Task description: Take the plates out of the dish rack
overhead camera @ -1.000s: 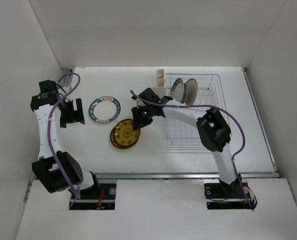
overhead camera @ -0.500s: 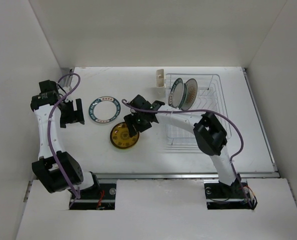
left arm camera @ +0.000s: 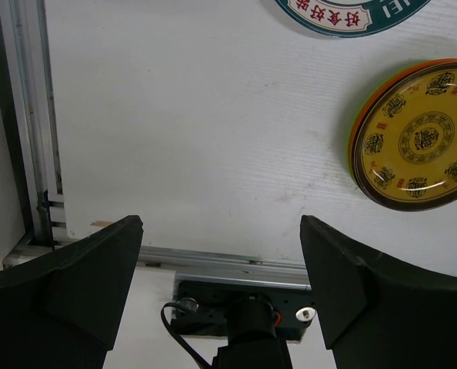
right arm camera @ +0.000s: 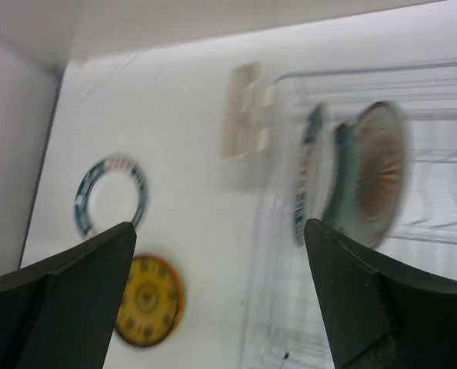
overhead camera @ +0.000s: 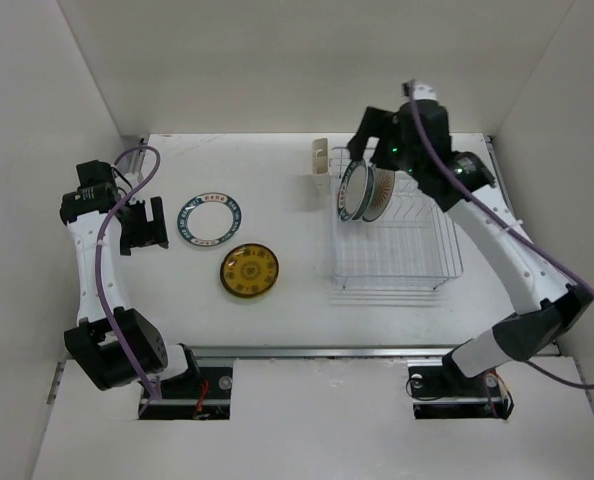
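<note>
The dish rack (overhead camera: 402,262) stands at the right with two plates upright in its far slots: a teal-green patterned one (overhead camera: 350,190) and a white one with an orange centre (overhead camera: 379,190). My right gripper (overhead camera: 375,150) hangs open and empty high above them; its view is blurred but shows both plates (right arm camera: 305,184) (right arm camera: 373,175) in the rack (right arm camera: 428,238). A teal-rimmed white plate (overhead camera: 209,220) lies flat on the table. Next to it the brown-yellow plate (overhead camera: 249,270) rests on an orange plate (left arm camera: 358,115). My left gripper (overhead camera: 147,225) is open at the far left, holding nothing.
A cream cutlery cup (overhead camera: 320,160) is fixed to the rack's far left corner. White walls close in the table on three sides. A metal rail (left arm camera: 28,115) runs along the table's left edge.
My right gripper opened and left the brown-yellow plate lying on the orange one. The arm then swung up and back to above the rack. The left arm has not moved.
</note>
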